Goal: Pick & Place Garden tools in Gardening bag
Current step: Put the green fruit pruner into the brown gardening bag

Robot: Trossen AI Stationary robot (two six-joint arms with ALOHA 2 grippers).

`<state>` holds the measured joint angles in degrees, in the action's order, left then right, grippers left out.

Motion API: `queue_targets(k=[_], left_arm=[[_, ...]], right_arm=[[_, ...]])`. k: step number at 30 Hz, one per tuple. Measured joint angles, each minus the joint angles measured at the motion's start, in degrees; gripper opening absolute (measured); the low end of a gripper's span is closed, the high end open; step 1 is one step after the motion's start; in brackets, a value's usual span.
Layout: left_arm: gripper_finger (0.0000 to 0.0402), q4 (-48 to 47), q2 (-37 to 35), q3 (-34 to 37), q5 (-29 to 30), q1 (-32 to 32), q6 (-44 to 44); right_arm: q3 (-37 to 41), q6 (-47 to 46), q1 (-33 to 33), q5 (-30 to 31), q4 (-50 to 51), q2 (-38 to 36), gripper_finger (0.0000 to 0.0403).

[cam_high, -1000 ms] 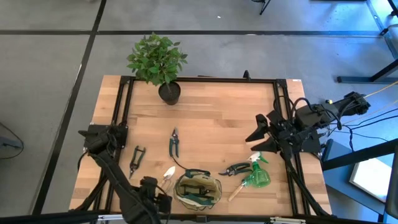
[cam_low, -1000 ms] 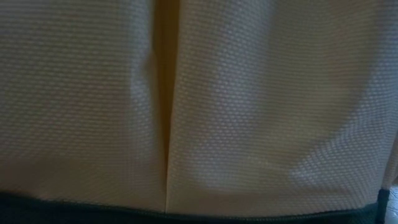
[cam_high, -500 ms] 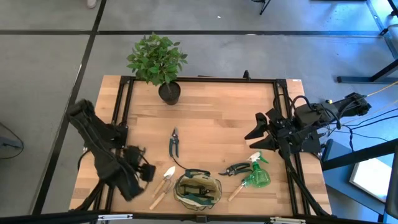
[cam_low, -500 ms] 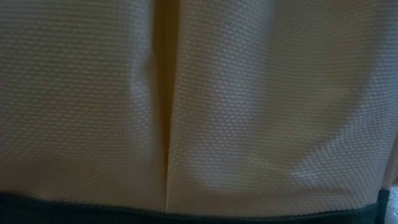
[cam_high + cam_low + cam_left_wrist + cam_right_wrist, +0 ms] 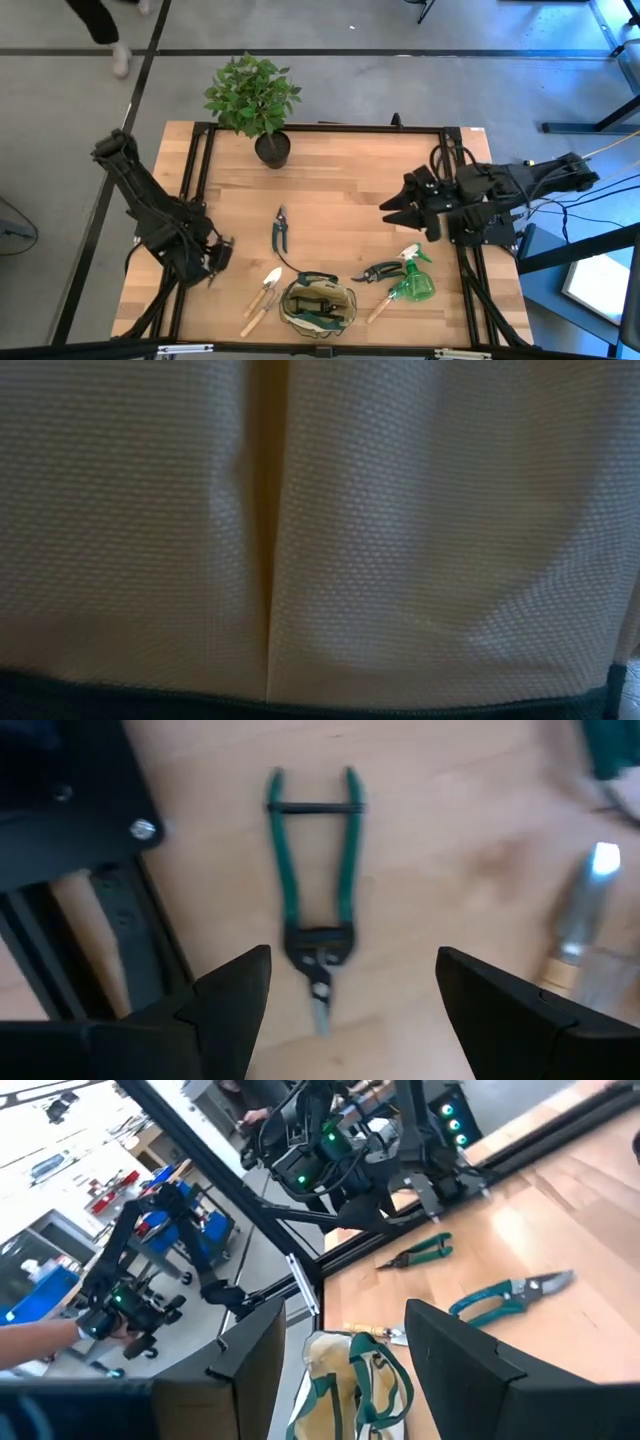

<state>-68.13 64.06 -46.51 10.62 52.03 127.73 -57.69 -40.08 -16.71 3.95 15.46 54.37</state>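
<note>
The gardening bag (image 5: pixel 318 305) stands open at the table's near edge, with green straps and trim. Green-handled snips (image 5: pixel 315 920) lie flat on the wood. My left gripper (image 5: pixel 350 970) hangs open above them, pointing down, at the table's left (image 5: pixel 215 257). Pruners (image 5: pixel 279 230), a wooden-handled trowel (image 5: pixel 265 289), a second pair of pruners (image 5: pixel 380 270) and the green spray bottle (image 5: pixel 412 282) lie around the bag. My right gripper (image 5: pixel 395 207) is open and roughly level above the table's right half, holding nothing.
A leafy plant in a black pot (image 5: pixel 270 145) stands at the far edge. A black frame rail (image 5: pixel 110 920) runs close beside the snips. The bag's tan fabric (image 5: pixel 320 540) fills the low view. Bare wood lies in the table's middle.
My left gripper has swung from the near edge beside the bag toward the table's left and far side, and now hangs over the snips, still open. My right gripper has shifted slightly toward the table's middle. No tool has moved.
</note>
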Motion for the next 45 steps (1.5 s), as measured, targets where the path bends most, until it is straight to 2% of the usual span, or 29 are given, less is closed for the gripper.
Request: queue_targets(k=[7, 12, 18, 25, 31, 38, 45], left_arm=[[0.0281, 0.3, 0.0, 4.1, -2.6, -0.1, -1.9], [0.0306, 2.3, 0.8, 6.1, -3.1, -1.2, -3.0], [0.0321, 10.6, 0.8, 8.7, 0.0, -1.8, -8.8], [0.0322, 5.4, 1.9, 8.8, 0.0, -1.9, -8.8], [0.0322, 8.8, 2.2, 8.8, 2.3, -3.5, -9.8], [0.0322, 10.2, 7.7, 8.8, -2.7, -3.8, -10.0], [0.0322, 15.5, 13.4, 8.8, -2.4, -3.8, -11.1]], right_arm=[[0.0, -1.1, 0.7, 1.0, -1.5, 2.7, 0.0209], [0.0, -1.5, 0.7, 3.8, -1.7, 3.8, 0.0209], [0.0, -1.2, 1.6, 5.0, -1.6, 3.8, 0.0209], [0.0, -1.5, 2.9, 4.9, -1.6, 3.8, 0.0209], [0.0, -1.7, 3.3, 4.9, -1.6, 3.8, 0.0209], [0.0, -2.6, 3.3, 4.6, -1.6, 3.8, 0.0209], [0.0, -2.6, 3.2, 4.4, -1.6, 3.8, 0.0209]])
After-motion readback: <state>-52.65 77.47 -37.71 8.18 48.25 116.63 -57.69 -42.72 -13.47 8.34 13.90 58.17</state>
